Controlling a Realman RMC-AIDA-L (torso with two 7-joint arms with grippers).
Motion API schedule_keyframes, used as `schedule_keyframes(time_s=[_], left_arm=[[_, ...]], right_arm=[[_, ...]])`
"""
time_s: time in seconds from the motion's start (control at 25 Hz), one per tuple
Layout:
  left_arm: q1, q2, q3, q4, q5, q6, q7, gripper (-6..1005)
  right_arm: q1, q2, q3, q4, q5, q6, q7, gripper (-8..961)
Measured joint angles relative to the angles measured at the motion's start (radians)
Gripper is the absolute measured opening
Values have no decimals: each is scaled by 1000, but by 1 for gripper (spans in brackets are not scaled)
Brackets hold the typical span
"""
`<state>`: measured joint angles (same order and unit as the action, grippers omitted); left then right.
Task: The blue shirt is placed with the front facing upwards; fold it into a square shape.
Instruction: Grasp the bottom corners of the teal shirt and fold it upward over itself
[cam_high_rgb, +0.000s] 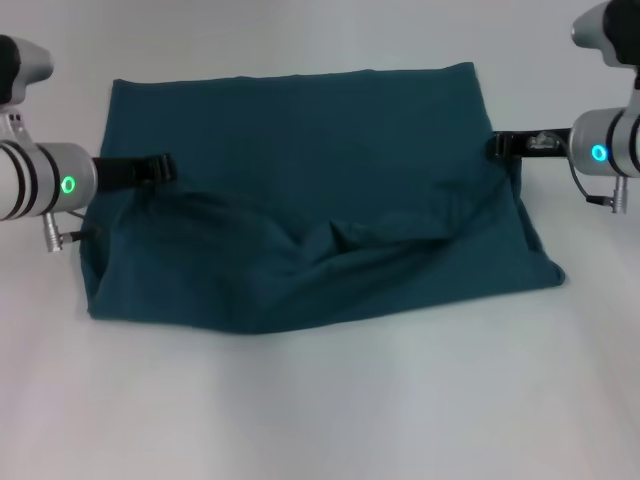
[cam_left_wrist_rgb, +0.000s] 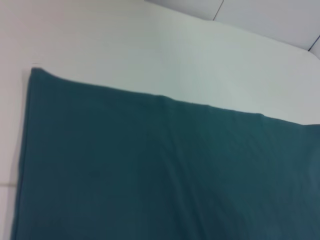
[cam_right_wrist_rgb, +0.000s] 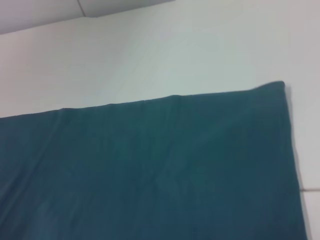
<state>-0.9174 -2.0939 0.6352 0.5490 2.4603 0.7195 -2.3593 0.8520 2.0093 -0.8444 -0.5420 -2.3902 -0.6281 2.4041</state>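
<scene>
Nearest the camera lay bare white table (cam_high_rgb: 320, 410). Across mid-frame the blue shirt (cam_high_rgb: 300, 190) showed plain teal, no lettering, already a wide rectangle; judged partly folded, square not reached, lower part rumpled. Left gripper (cam_high_rgb: 158, 168) at its left edge and right gripper (cam_high_rgb: 497, 146) at its right edge met cloth; both jaws were nearly closed, holding it. Wrist views showed no fingers.

Matt cotton-like blue shirt (cam_high_rgb: 310, 200) on smooth white table (cam_high_rgb: 320, 410).

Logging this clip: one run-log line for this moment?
blue shirt: part-folded, rumpled near edge | left gripper: at its left edge | right gripper: at its right edge
</scene>
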Motion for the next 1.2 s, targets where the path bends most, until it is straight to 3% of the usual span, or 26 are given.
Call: schedule_keyframes(time_s=[0.68,1.2], left_arm=[[-28,0,27,-7,12,-113,-12,110],[-17,-27,127,-28,14,-191,-8,128]], right_arm=[[44,-14,-22,15,-56,86,3,121],[71,4,-54,80,-142,150,-2,134]])
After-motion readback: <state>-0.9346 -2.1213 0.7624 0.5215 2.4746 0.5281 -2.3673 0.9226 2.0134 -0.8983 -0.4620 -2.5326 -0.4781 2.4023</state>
